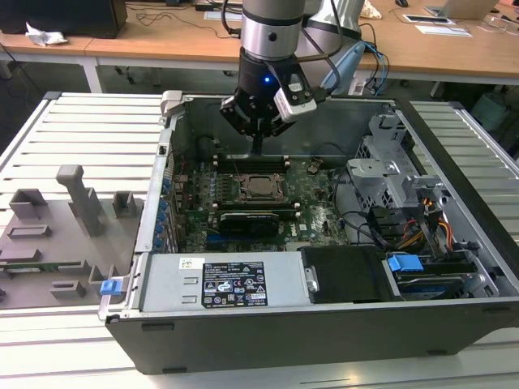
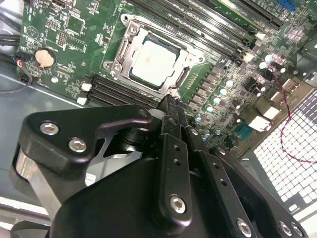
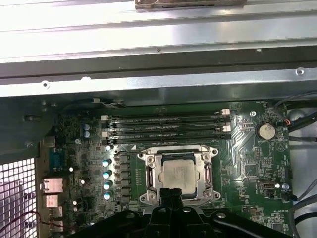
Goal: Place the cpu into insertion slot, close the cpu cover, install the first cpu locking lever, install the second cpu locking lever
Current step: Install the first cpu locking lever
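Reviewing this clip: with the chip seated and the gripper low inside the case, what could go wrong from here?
The gripper hangs close over the edge of the cpu cover, beside the memory slots; a small sideways slip might scrape them or the green board. The cpu looks seated under the frame, but whether the levers are latched is unclear, so pressing down might shift it.

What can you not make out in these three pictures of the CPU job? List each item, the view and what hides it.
1. Near edge of the cpu cover, first wrist view: hidden behind the gripper.
2. Locking levers, all views: too thin to tell whether latched.
3. The insertion slot's pin field, second wrist view: covered by the cpu.
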Tool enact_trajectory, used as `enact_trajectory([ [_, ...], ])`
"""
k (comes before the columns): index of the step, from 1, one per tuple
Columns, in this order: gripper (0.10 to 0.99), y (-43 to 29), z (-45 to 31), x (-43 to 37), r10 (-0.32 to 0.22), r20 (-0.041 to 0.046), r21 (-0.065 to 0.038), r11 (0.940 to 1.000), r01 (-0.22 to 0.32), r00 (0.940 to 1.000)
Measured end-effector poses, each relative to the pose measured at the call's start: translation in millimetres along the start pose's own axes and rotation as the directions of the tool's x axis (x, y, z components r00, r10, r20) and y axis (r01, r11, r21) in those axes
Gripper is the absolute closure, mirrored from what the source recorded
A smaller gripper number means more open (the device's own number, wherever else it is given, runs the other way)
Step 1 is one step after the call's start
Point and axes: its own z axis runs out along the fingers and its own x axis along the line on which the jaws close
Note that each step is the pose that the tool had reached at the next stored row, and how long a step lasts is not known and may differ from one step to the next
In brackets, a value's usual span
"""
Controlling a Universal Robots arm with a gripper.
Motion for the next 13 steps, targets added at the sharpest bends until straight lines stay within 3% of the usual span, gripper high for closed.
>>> enact_trajectory([
  [3,0.976,-0.4,0.5,7.4,-0.004,0.0086,0.000,1.0000,0.004,1.0000],
  [7,0.976,-0.9,3.3,15.6,-0.014,0.0261,-0.001,0.9999,0.014,0.9996],
  [13,0.976,-1.1,4.8,15.8,-0.124,0.0226,0.000,0.9922,0.124,0.9920],
])
